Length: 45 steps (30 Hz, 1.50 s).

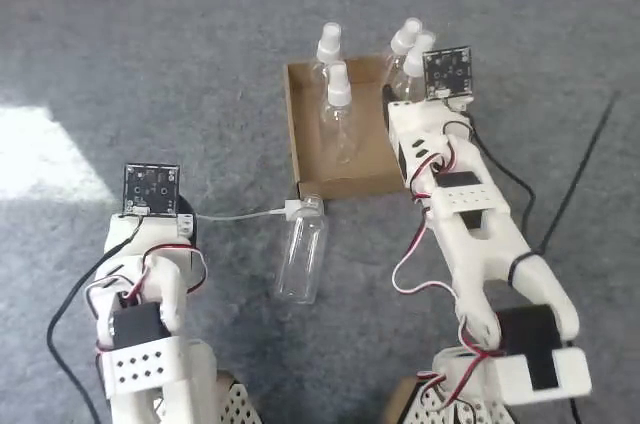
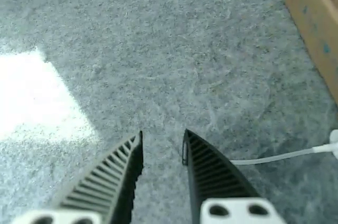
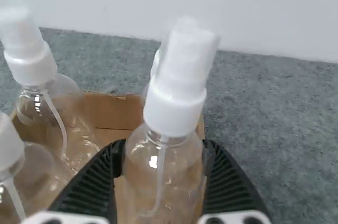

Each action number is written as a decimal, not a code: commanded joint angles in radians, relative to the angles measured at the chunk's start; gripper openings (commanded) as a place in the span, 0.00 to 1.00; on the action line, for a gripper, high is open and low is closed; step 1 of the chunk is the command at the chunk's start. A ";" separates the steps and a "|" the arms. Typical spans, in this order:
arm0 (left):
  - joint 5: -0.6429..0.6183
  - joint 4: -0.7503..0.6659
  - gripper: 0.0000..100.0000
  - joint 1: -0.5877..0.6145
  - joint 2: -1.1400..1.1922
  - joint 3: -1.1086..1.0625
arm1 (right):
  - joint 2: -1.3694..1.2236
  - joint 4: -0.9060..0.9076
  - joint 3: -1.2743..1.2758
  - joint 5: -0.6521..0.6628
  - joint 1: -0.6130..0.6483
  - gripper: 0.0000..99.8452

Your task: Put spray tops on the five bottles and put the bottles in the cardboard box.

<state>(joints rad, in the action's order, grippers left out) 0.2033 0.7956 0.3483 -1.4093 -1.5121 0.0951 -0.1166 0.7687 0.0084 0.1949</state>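
Observation:
My right gripper (image 3: pixel 162 150) is shut on a clear bottle (image 3: pixel 163 182) with a white spray top (image 3: pixel 177 81), held upright over the right end of the cardboard box (image 1: pixel 300 134). Three more capped bottles stand in the box, one beside the held one (image 3: pixel 39 102). A fifth bottle (image 1: pixel 302 252) lies on the carpet in front of the box. Its loose spray top (image 1: pixel 296 209) rests at its mouth, dip tube (image 2: pixel 274 157) pointing toward my left arm (image 1: pixel 150 274). My left gripper (image 2: pixel 162 142) is open just above bare carpet, the tube close beside one finger.
Grey carpet covers the whole work area, with a bright sunlit patch (image 1: pixel 40 149) at the left. The box corner (image 2: pixel 311 18) lies ahead and to the side of my left gripper. A black cable (image 1: pixel 575 179) trails on the right.

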 commanded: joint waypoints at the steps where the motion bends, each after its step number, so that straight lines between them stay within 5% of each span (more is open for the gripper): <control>1: 0.008 -0.029 0.11 0.002 0.000 0.005 | -0.044 -0.113 -0.071 -0.009 -0.002 0.01; 12: 0.008 -0.035 0.11 0.000 0.000 -0.004 | -0.199 -0.249 -0.071 -0.009 0.001 0.01; 36: 0.006 -0.035 0.11 0.000 0.000 -0.004 | -0.203 -0.239 -0.041 0.000 0.001 0.01; 45: 0.006 -0.035 0.11 0.000 0.000 -0.004 | -0.202 -0.239 -0.031 0.000 -0.002 0.16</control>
<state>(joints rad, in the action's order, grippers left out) 0.2033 0.7956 0.3483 -1.4093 -1.5275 -0.1166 -0.3529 0.7442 0.0084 0.1964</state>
